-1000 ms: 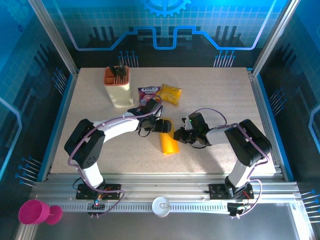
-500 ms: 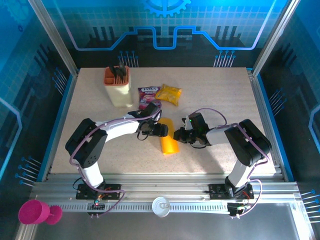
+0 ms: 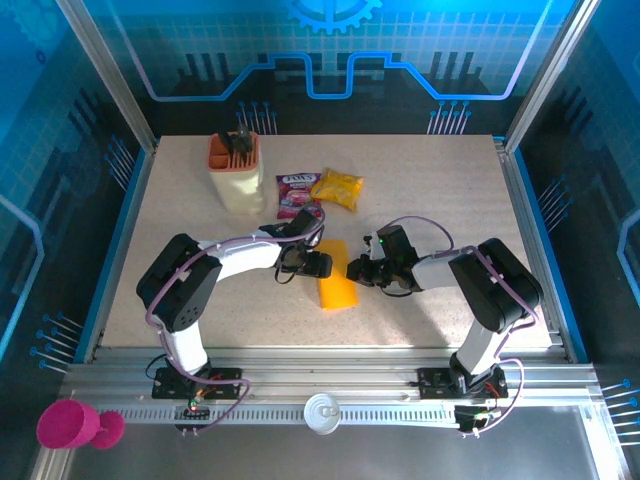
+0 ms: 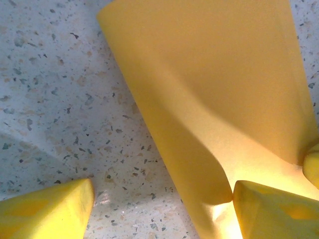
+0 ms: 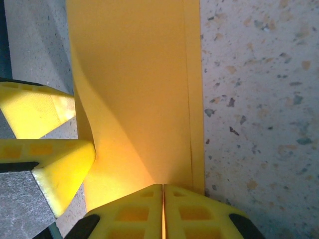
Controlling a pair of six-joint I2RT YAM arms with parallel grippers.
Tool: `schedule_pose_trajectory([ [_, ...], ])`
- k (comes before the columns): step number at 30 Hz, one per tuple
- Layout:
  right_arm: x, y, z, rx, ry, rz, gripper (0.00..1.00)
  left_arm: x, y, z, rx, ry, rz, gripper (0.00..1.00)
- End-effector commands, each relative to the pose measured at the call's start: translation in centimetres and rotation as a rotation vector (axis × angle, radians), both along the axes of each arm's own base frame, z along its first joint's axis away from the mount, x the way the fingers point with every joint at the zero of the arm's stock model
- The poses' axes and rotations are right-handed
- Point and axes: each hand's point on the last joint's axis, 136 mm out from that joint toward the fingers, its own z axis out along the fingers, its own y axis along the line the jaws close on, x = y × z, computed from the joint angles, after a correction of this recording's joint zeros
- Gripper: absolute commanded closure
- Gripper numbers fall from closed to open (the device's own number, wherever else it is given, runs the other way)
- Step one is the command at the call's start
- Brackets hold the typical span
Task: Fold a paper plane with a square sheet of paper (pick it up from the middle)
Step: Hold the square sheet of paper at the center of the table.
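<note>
Left arm: elbow bent at the near left, forearm reaching right across mid-table. The left gripper (image 3: 319,264) sits low at the left edge of the square sheet of paper (image 3: 338,290), jaws wide, one touching the sheet and the other over bare table (image 3: 440,200).
Right arm: folded low, forearm pointing left. The right gripper (image 3: 353,270) is closed, pressing down on the sheet's right edge.
Sheet: folded over, lying mid-table between both grippers.

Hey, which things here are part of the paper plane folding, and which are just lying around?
In use: square sheet of paper, pressed down under the right fingers.
Lying about: cream holder, purple packet, yellow snack bag, pink cup.
</note>
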Motion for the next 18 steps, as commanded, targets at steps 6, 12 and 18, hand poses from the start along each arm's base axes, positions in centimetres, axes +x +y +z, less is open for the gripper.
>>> schedule_pose_trajectory([
  [6,1.7,0.6,3.6,0.022,-0.058,0.011,0.87,-1.2,1.0,-1.7,0.061,0.035,-0.025,0.24],
  [12,4.0,-2.8,5.6,-0.007,-0.106,-0.105,0.86,-1.0,0.8,-1.6,0.059,0.032,-0.026,0.24],
  [18,4.4,-6.4,4.6,-0.067,-0.079,-0.245,0.84,-1.0,0.7,-1.6,0.053,0.034,-0.028,0.24],
])
